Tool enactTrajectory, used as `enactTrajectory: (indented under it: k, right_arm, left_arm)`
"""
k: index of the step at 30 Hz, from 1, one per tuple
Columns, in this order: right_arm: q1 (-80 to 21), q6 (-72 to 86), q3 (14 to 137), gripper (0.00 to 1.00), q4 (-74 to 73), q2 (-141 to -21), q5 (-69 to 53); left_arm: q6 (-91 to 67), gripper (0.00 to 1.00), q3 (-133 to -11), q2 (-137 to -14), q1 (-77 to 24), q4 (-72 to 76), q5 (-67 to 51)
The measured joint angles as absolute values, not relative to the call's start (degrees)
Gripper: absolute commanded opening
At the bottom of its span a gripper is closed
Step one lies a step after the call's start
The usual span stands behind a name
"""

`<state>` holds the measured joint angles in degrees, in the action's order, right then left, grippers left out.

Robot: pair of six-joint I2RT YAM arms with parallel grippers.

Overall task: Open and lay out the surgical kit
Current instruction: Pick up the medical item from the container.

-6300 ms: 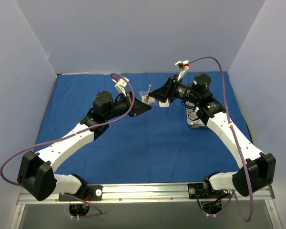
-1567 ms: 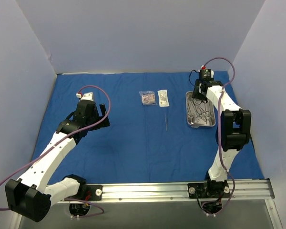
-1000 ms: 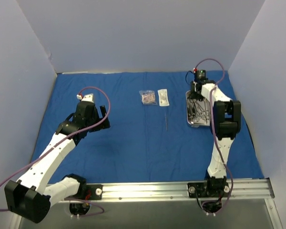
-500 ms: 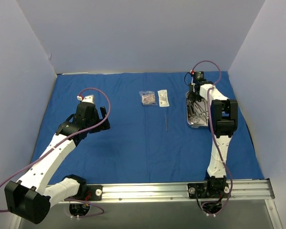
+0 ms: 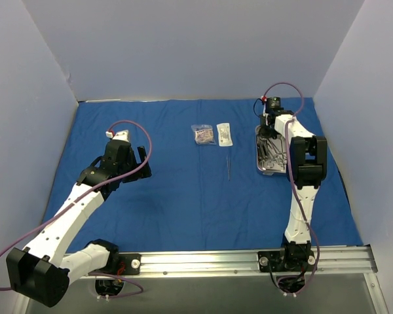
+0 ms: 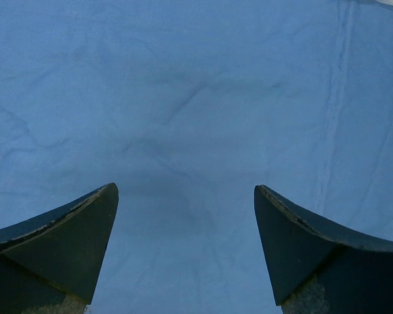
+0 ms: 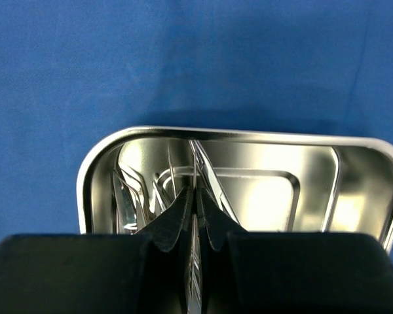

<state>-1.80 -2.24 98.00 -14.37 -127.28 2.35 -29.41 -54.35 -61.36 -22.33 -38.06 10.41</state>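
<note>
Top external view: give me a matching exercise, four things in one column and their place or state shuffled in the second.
1. left gripper
2. right gripper
3. clear packets
4. lone thin instrument

A. side by side, far centre of the blue cloth
B. shut on a steel instrument in the tray
C. open over bare cloth
D. lying alone, nearer than the packets

Pairs: 1-C, 2-B, 3-A, 4-D

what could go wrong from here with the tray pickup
The right pincer looks shut on one thin steel instrument lying among other instruments in the steel tray; lifting may snag them or drag the tray. The grip is only at the very tips, so it could pivot or slip. The left pincer hangs open over the blue cloth, not steadying the tray.
</note>
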Motion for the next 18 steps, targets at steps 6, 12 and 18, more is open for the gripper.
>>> enactTrajectory:
  k: [6, 12, 18]
  right_arm:
    - [-1.8, -0.5, 97.9, 0.00, -16.3, -124.6, 2.4]
    - [-2.6, 6.2, 94.7, 0.00, -17.4, -115.0, 2.2]
    - [-8.6, 14.3, 89.0, 0.00, -16.8, -105.4, 2.2]
  left_arm:
    - [-29.6, 0.94, -54.3, -61.4, -22.3, -38.1, 10.4]
    - [-29.6, 0.94, -54.3, -61.4, -22.3, -38.0, 10.4]
    - [-29.6, 0.94, -54.3, -61.8, -22.3, -38.0, 10.5]
